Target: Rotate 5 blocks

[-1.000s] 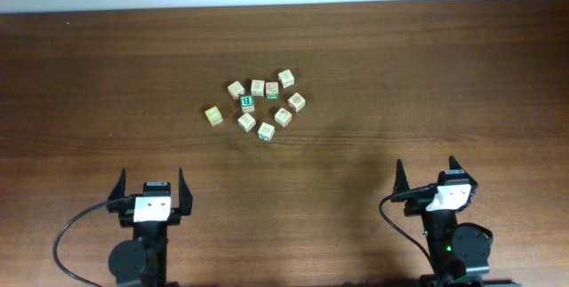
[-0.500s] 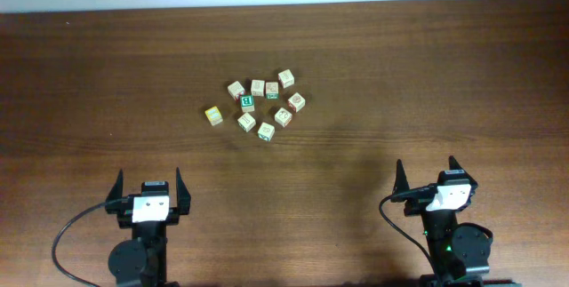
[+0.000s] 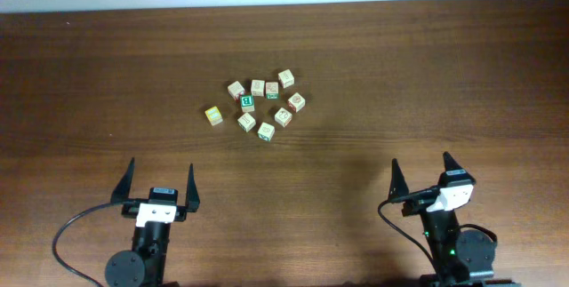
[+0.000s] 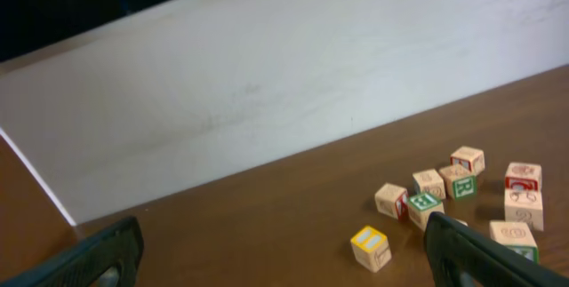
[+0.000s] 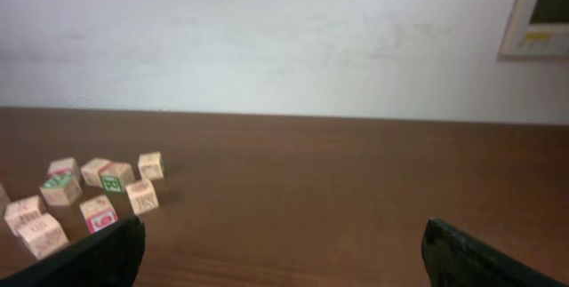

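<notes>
Not started, by the look: blocks (image 3: 283,116) bunched in middle of bench (image 3: 400,74), none gripped, all five turns left to do. Left claw (image 3: 161,166) spread wide, empty, at near edge, well apart from the bunch. Right claw (image 3: 420,161) likewise: wide apart, empty, near edge. Yellow cube (image 3: 213,115) on bunch's left fringe, green cube (image 3: 248,102) inside it; neither for turning. White letter on green cube, maybe E or B, too small to confirm. Other prints unreadable. No brands seen.

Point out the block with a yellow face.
The yellow-faced block, lying slightly apart, to the left of all the rest; no other shows yellow.
</notes>
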Controlling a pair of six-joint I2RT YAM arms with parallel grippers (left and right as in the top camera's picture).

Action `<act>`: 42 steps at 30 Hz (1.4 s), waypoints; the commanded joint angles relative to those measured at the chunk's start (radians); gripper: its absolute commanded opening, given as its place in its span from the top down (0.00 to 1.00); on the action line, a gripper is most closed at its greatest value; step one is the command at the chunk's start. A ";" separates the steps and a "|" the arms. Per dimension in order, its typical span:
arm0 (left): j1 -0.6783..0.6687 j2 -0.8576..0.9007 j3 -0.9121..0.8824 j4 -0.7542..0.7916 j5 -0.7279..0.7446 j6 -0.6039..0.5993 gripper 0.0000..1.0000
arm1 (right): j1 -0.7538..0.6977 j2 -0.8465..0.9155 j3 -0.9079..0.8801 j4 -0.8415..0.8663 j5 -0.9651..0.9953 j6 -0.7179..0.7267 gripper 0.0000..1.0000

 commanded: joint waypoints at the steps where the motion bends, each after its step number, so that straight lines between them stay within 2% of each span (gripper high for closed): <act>1: -0.005 0.045 0.027 0.020 0.018 -0.026 0.01 | -0.007 0.020 0.102 0.006 -0.021 0.009 0.01; 6: -0.005 0.206 0.171 0.020 0.022 -0.026 0.01 | -0.007 0.106 0.211 0.006 -0.048 0.009 0.01; 11: -0.005 0.514 0.468 -0.005 0.110 -0.026 0.01 | -0.007 0.301 0.411 -0.011 -0.149 0.008 0.01; 21: -0.005 1.110 1.183 -0.604 0.162 -0.022 0.01 | -0.007 0.758 0.921 -0.417 -0.295 0.008 0.01; 24: -0.005 1.279 1.382 -0.808 0.240 0.039 0.01 | -0.007 0.967 1.120 -0.595 -0.391 0.008 0.02; 27: -0.005 1.432 1.550 -0.983 0.242 0.046 0.01 | -0.006 1.191 1.307 -0.757 -0.476 0.008 0.02; 29: -0.005 1.507 1.625 -1.070 0.242 0.046 0.01 | 0.005 1.317 1.403 -0.834 -0.503 0.009 0.02; 30: -0.005 1.548 1.655 -1.110 0.243 0.045 0.01 | 0.034 1.437 1.494 -0.888 -0.510 0.009 0.02; 35: -0.027 1.608 1.659 -1.115 0.272 0.045 0.01 | 0.184 1.772 1.688 -0.917 -0.513 0.009 0.02; 38: -0.030 1.612 1.659 -1.115 0.272 0.045 0.01 | 0.267 1.914 1.706 -0.839 -0.539 0.016 0.01; 42: -0.029 1.612 1.659 -1.115 0.272 0.045 0.01 | 0.330 1.996 1.706 -0.722 -0.539 0.016 0.02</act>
